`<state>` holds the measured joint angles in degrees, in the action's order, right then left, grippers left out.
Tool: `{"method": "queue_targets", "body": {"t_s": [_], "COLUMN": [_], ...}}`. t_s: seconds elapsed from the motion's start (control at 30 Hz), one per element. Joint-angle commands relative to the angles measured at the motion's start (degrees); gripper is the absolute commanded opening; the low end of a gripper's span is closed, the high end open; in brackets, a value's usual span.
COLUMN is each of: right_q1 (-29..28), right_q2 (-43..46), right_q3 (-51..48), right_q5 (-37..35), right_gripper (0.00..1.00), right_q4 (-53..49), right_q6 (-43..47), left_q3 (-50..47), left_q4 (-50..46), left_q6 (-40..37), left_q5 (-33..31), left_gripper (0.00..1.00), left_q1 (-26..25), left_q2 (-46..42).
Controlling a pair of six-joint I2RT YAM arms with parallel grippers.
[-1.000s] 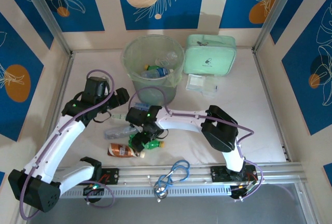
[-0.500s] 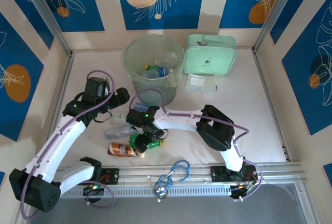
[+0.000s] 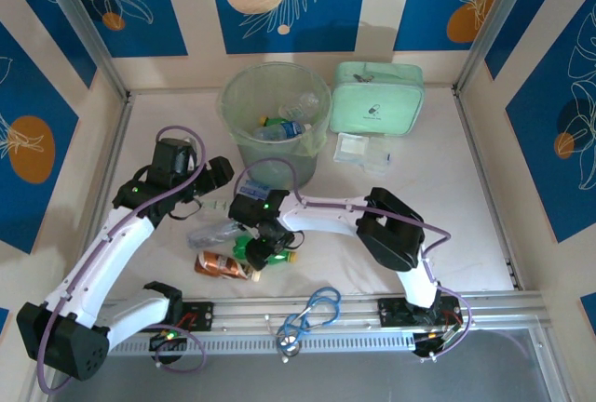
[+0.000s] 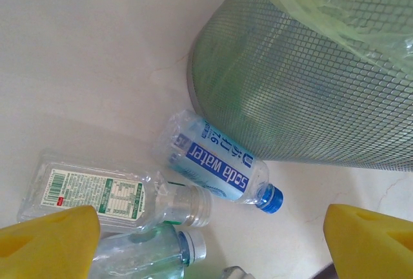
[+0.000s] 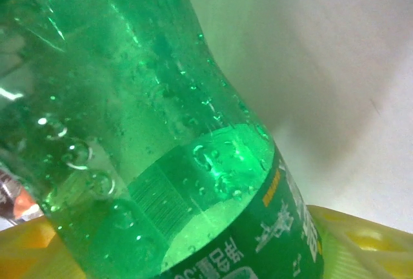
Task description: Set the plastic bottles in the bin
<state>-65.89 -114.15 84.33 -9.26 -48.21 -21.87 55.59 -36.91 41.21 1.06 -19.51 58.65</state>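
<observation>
Grab step: green bottle (image 5: 161,130) was tucked between right gripper (image 3: 264,240) pads, on the table near the bin (image 3: 226,104); clamped or not couldn't be told. Left gripper (image 4: 208,240) was spread. Squeeze and lift were needed next.

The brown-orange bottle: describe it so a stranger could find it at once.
Find the tall pale-green bin at the back. Come toward the near rail, past a clear bottle. The brown-orange bottle lies closest to that rail, the only brown one, left of the green bottle.
</observation>
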Motion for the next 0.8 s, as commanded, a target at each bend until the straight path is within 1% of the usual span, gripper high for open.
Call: {"method": "queue_targets", "body": {"t_s": [0.0,0.13,0.23,0.27,0.4,0.57,0.67,0.77], "right_q1": [0.4,0.3,0.0,0.0,0.5,2.9,5.8,8.9], "right_q2": [5.4,10.0,13.9,15.4,21.9,30.4,35.9,40.9], "right_q3": [-1.9,-3.7,-4.4,-4.6,-4.0,-3.0,-3.2,-3.9], "right_q5": [-1.6,-2.1,-2.9,-3.1,-3.5,-4.1,-3.4,-1.9], "right_gripper": [0.64,0.64,0.63,0.63,0.62,0.62,0.61,0.61], "right_q4": [0.4,1.4,1.7,1.8,2.3,3.5,4.6,6.2], "right_q6": [-0.4,-1.1,-2.1,-2.5,-4.3,-6.1,-7.6,-8.9], "left_q3": [1.3,2.5,3.9,4.7,6.7,12.4,13.7,14.6], "left_q4": [-0.7,-1.2,-0.6,0.9,12.1,16.2,22.9,27.3], "left_q6": [0.6,0.5,0.5,0.4,1.8,1.3,3.3,4.3], "left_q5": [0.6,0.7,2.2,4.1,16.3,25.8,32.4,36.2], "left_gripper": [0.89,0.9,0.9,0.9,0.9,0.93,1.0,1.0], "left_q1": [0.9,0.9,0.9,0.9,0.8,0.7,0.2,-1.5], "left_q2": [-0.2,-0.9,-1.3,-1.5,-2.0,-0.2,-0.3,0.1]}}
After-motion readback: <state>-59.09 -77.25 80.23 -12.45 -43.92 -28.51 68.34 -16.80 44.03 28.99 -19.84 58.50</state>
